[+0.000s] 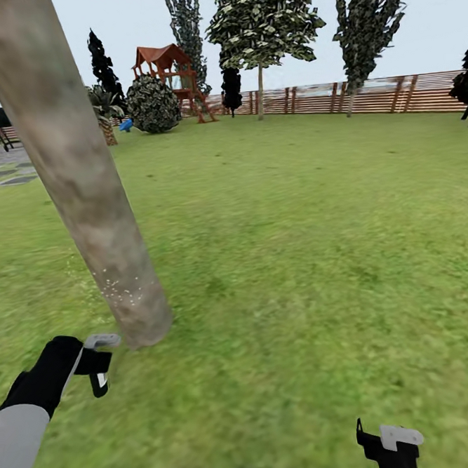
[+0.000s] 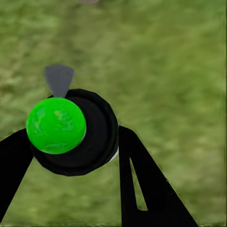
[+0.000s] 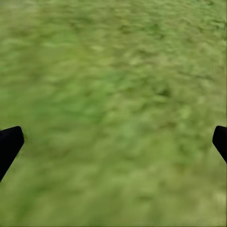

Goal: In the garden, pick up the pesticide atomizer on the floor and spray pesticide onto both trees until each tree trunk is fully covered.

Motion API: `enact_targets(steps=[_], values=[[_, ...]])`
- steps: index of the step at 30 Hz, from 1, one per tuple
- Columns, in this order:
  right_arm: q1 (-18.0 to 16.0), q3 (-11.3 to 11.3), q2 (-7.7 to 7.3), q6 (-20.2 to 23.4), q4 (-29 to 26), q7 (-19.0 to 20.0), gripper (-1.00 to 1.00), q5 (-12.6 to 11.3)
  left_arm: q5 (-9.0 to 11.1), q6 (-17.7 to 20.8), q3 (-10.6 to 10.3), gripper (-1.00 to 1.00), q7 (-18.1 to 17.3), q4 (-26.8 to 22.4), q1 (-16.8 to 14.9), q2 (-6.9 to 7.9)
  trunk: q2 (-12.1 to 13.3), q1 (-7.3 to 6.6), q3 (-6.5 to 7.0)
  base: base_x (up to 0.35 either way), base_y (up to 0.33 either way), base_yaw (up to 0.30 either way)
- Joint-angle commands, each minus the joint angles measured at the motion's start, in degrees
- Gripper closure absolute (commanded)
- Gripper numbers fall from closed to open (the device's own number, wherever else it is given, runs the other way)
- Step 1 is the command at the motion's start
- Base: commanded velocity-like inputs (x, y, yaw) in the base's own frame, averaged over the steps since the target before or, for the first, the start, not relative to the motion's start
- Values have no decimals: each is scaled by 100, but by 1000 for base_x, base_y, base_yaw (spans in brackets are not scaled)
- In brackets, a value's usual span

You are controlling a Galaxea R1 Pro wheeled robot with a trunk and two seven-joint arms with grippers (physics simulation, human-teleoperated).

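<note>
At the lower left of my head view the left arm comes in, and its gripper (image 1: 96, 361) sits just beside the base of the trunk (image 1: 75, 183), which leans from the upper left corner down to the grass (image 1: 278, 258). A patch of white specks (image 1: 119, 289) dots the trunk low down, near where it meets the ground. In my left wrist view the left gripper (image 2: 71, 156) has its black fingers (image 2: 142, 184) pinched on either side of the atomizer (image 2: 78, 132), a black round body with a bright green ball on it and a grey cone-shaped nozzle pointing out over the lawn; I see it held between the fingers, with grass behind. Further right in the head view, at the back, a round bush (image 1: 152, 103) and a red-roofed play tower (image 1: 172, 73) stand before the slat fence (image 1: 364, 96), with thin trees (image 1: 263, 27) along it. At the lower right edge the right gripper (image 1: 391, 447) hangs over bare grass, well apart from the trunk. In my right wrist view its two finger tips (image 3: 9, 146) sit at opposite edges of the frame, spread wide with nothing but lawn between them.
</note>
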Motion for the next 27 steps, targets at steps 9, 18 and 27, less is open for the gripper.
enact_targets(steps=[9, 18, 27], values=[[0, 1, -6, 4, 0, 0, -100, 1, 97, -604, 110, 100, 225, 706, 9, -37, 0, 0, 0, 145, 0, 73], [0, 1, 0, -1, 0, 1, -100, 1, 326, -1467, 490, 100, 635, 1631, 46, -195, 0, 0, 0, 306, 0, 0], [0, 2, 8, 2, 1, 7, -100, 1, 401, -1503, 494, 100, 727, 1480, 308, -503, 0, 0, 0, 13, 0, 195]])
